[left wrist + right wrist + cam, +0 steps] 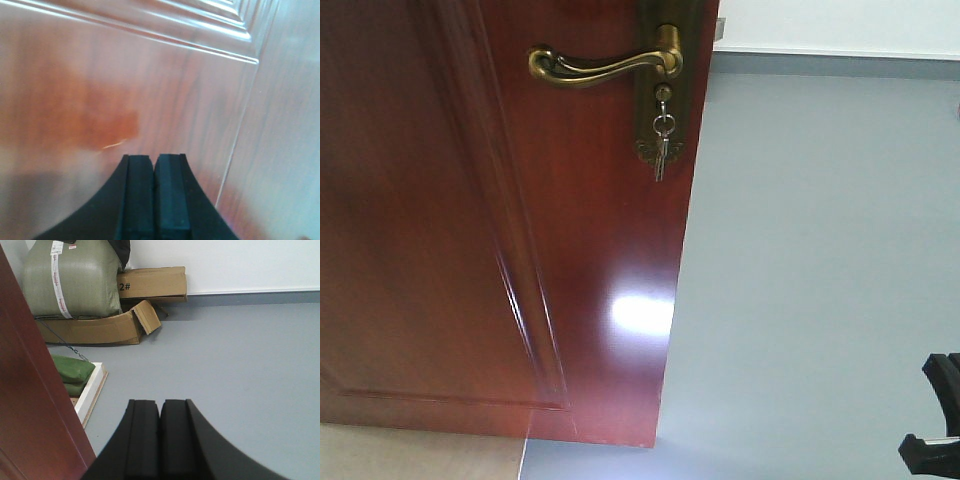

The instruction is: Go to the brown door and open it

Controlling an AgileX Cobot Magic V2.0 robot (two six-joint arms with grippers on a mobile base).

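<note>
The brown door (470,220) fills the left half of the front view, glossy and reddish. Its brass lever handle (600,66) sits near the top, and small keys (661,140) hang from the lock below it. The door's free edge stands apart from the wall, with grey floor showing past it. My left gripper (153,157) is shut with nothing in it, its tips close to the door's panel moulding (200,42). My right gripper (160,402) is also shut and empty. It points over the floor just right of the door's edge (30,390).
Grey floor (235,355) spreads to a white wall with a grey skirting (250,297). Cardboard boxes (150,284), a big green sack (70,280) and a white-edged board with green bags (80,372) lie behind the door. A black arm part (935,420) shows at lower right.
</note>
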